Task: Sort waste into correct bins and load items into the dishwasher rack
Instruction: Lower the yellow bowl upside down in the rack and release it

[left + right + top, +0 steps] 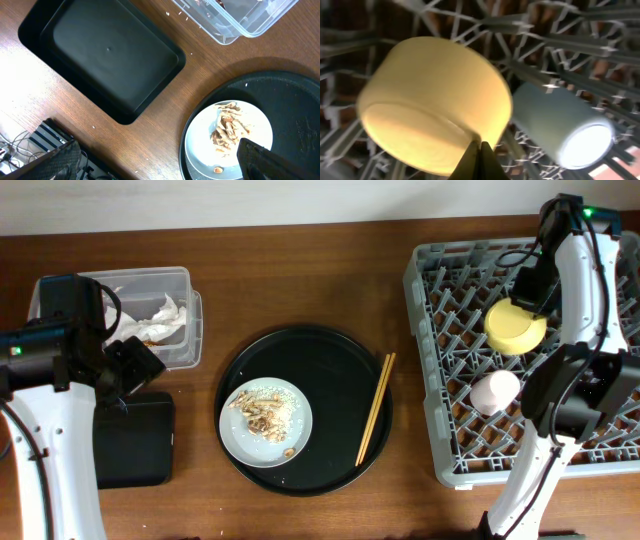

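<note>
My right gripper [528, 308] is shut and empty, its fingertips against the yellow bowl [515, 328], which lies upside down in the grey dishwasher rack [440, 270]. The right wrist view shows the fingers [480, 152] touching the bowl [435, 100], with the pink cup lying in the rack beside it. The pink cup [495, 392] lies in the rack. My left gripper [135, 365] is open and empty [155, 165] between the black bin tray [135, 440] and the plate. The grey-white plate [240, 435] holds food scraps [262, 410]. The chopsticks [376, 408] lie to its right.
The plate and chopsticks lie on a large round black tray [320, 360]. The clear tub [185, 280] at the back left holds crumpled white tissue [165, 315]. The left wrist view shows the black bin tray [110, 60], the tub's corner [235, 25] and the plate [200, 145].
</note>
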### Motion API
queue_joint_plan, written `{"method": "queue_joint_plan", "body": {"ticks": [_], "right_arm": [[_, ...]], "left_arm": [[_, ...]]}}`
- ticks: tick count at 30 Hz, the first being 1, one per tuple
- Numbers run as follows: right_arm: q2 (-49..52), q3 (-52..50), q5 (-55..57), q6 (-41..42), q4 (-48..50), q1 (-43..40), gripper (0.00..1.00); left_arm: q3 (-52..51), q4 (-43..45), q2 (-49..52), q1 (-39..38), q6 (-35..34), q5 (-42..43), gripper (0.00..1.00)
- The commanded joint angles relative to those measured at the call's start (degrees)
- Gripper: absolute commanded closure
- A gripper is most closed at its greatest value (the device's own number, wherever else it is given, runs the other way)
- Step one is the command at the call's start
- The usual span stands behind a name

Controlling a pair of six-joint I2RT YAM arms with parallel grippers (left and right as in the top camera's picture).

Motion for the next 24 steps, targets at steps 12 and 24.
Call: {"method": "queue_joint_plan", "body": {"ticks": [12,24], "right_arm": [[1.07,0.00,2.99,0.74,4.04,-0.20,0.96],[-1.20,-4.17,0.92,2.69,7.56,-4.70,0.96]], "left_arm": [[0.39,0.00,-0.24,0.20,-0.57,-0.66,0.01],[0.39,0.00,-0.24,0.20,-0.59,-0.66,0.01]]}}
